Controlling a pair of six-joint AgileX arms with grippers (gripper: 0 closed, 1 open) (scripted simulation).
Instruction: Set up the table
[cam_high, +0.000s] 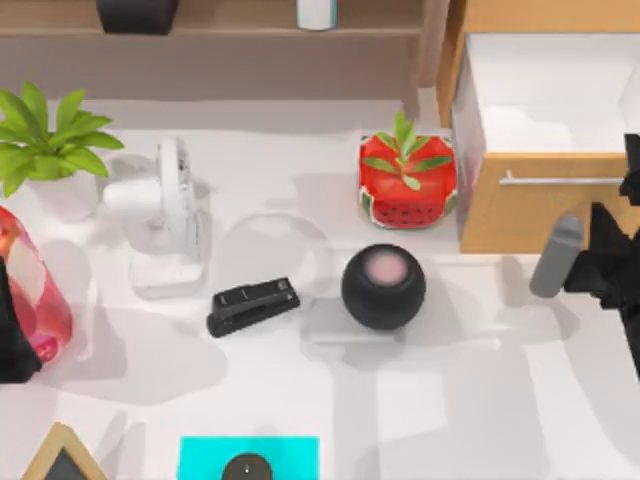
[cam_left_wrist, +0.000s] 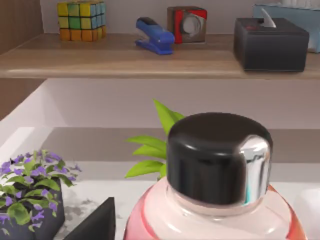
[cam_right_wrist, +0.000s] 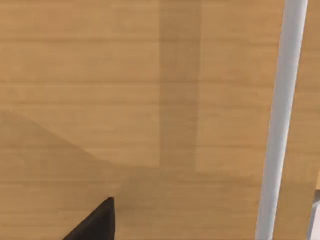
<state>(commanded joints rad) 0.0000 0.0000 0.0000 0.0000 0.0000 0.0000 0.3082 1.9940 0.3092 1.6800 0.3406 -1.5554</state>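
**A:** What's laid out here, seen from above?

**B:** The table (cam_high: 470, 400) — a broad, matte white top — runs across the whole view. On it sit a black stapler (cam_high: 252, 305), a round dark speaker (cam_high: 383, 287), a watermelon-patterned planter (cam_high: 408, 185), a white desk fan (cam_high: 172, 215) and a leafy potted plant (cam_high: 45, 150). A pink bottle with a black cap (cam_left_wrist: 217, 160) stands at the far left edge. A light-wood drawer cabinet (cam_high: 540, 215) sits at the right with its drawer pulled out, and a brown shelf (cam_high: 230, 25) runs along the back.

**A:** And the arms?

**B:** The left gripper (cam_high: 12, 335) is at the table's left edge, right against the bottle — its wrist camera looks over the cap from close behind. Whether its jaws are clamped on the bottle or merely beside it, I cannot tell. The right gripper (cam_high: 610, 270) hangs just in front of the drawer face, near the metal handle (cam_right_wrist: 280, 120); how wide its jaws stand, I cannot tell either.

**A:** How would the table itself handle?

**B:** Judging by its look: rigid, heavy, fixed, not something to grasp. Its smooth surface probably lets things slide, so items are best set down flat and gently on the bare patches at front right.
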